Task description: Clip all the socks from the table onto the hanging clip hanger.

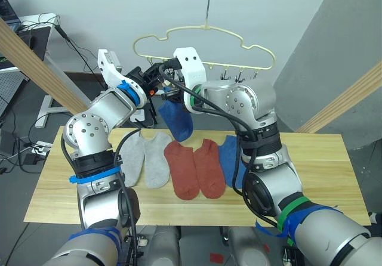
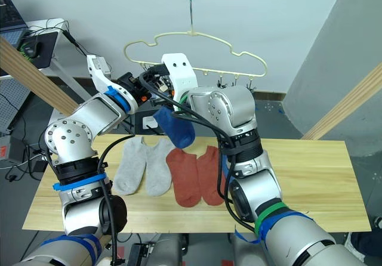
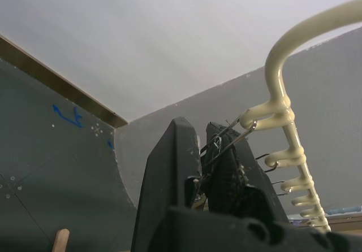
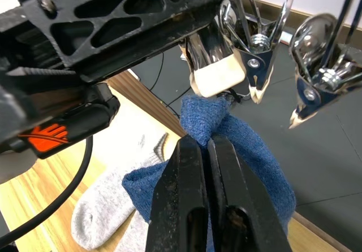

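Squeezing a metal clip point(image 3: 226, 144) at the left end of the clip hanger point(image 1: 206, 39), the left gripper point(image 3: 203, 161) has its fingers narrowed on it; just right, the right gripper point(image 4: 206, 167) pinches a blue sock point(image 1: 176, 118) beneath that clip; below the hanger, five socks lie on the table point(image 1: 322, 170): grey pair point(image 1: 144, 155), red pair point(image 1: 195, 167), one blue point(image 1: 229, 157)

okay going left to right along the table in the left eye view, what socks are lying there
Left grey sock → right grey sock → left rust red sock → right rust red sock → blue sock on the table, partly behind the right arm. The second blue sock is held up under the clip hanger, off the table.
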Action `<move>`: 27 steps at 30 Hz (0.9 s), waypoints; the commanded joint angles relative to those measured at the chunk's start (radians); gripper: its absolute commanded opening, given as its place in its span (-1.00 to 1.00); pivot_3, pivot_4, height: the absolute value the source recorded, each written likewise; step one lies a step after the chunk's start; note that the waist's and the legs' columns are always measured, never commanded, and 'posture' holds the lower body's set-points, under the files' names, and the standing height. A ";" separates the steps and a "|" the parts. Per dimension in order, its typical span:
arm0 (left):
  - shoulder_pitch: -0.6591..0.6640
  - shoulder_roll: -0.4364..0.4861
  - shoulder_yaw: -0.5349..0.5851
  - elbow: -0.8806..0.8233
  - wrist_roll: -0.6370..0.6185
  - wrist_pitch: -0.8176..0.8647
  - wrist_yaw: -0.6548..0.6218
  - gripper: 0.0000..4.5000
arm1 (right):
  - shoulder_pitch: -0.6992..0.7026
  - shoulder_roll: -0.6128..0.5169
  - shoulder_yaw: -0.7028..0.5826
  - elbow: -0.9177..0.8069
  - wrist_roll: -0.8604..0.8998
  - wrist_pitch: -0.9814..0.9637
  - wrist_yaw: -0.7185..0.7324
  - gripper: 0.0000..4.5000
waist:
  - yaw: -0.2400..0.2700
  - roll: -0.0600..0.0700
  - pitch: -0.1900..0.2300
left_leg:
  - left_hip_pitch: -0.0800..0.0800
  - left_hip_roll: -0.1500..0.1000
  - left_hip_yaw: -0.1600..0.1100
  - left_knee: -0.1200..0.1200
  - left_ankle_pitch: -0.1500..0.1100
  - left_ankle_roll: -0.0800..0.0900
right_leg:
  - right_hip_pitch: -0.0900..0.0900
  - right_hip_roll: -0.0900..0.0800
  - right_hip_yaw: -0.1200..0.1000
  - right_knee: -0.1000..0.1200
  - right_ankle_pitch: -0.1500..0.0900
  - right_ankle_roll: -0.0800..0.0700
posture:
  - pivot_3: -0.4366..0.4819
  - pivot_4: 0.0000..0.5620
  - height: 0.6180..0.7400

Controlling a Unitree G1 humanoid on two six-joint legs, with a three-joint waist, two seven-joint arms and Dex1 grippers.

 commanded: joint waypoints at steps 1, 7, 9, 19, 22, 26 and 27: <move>0.006 0.012 0.009 -0.006 0.001 -0.009 0.007 -0.90 | -0.025 0.072 -0.015 -0.011 0.022 -0.031 -0.005 -0.99 | 0.000 0.000 0.000 | 0.000 0.000 0.000 0.000 0.000 0.000 | 0.000 0.000 0.000 0.000 0.000 0.000 | -0.02 0.18 1.00; 0.006 0.010 0.006 -0.005 0.001 -0.008 0.006 -0.90 | -0.048 0.068 -0.020 0.026 0.021 -0.069 -0.007 -0.99 | 0.000 0.000 0.000 | 0.000 0.000 0.000 0.000 0.000 0.000 | 0.000 0.000 0.000 0.000 0.000 0.000 | -0.02 0.18 1.00; 0.005 0.009 0.004 -0.003 0.002 -0.010 0.004 -0.90 | -0.055 0.065 -0.022 0.034 0.023 -0.078 -0.008 -0.99 | 0.000 0.000 0.000 | 0.000 0.000 0.000 0.000 0.000 0.000 | 0.000 0.000 0.000 0.000 0.000 0.000 | -0.04 0.17 1.00; 0.012 0.004 0.001 -0.001 0.007 -0.018 0.001 -0.90 | -0.087 0.063 -0.032 0.074 0.032 -0.113 -0.001 -0.99 | 0.000 0.000 0.000 | 0.000 0.000 0.001 0.000 0.000 0.000 | -0.001 0.000 0.001 0.000 0.000 0.000 | -0.04 0.17 1.00; 0.014 0.003 -0.001 -0.003 0.009 -0.020 0.000 -0.90 | -0.088 0.062 -0.032 0.073 0.035 -0.113 0.000 -0.99 | 0.000 0.000 0.000 | 0.000 0.000 0.001 0.000 0.000 0.000 | -0.001 0.000 0.001 0.000 0.000 0.000 | -0.04 0.17 1.00; 0.014 0.002 -0.005 0.002 0.011 -0.029 0.000 -0.90 | -0.087 0.059 -0.029 0.067 0.040 -0.106 0.001 -0.99 | 0.000 0.000 0.000 | 0.000 0.000 0.001 0.000 0.000 0.000 | -0.001 0.000 0.001 0.000 0.000 0.000 | -0.04 0.17 1.00; 0.016 0.000 -0.002 0.002 0.006 -0.031 -0.003 -0.90 | -0.086 0.060 -0.029 0.066 0.041 -0.105 -0.001 -0.99 | 0.000 0.000 0.000 | 0.000 0.000 0.001 0.000 0.000 0.000 | -0.001 0.000 0.001 0.000 0.000 0.000 | -0.05 0.17 1.00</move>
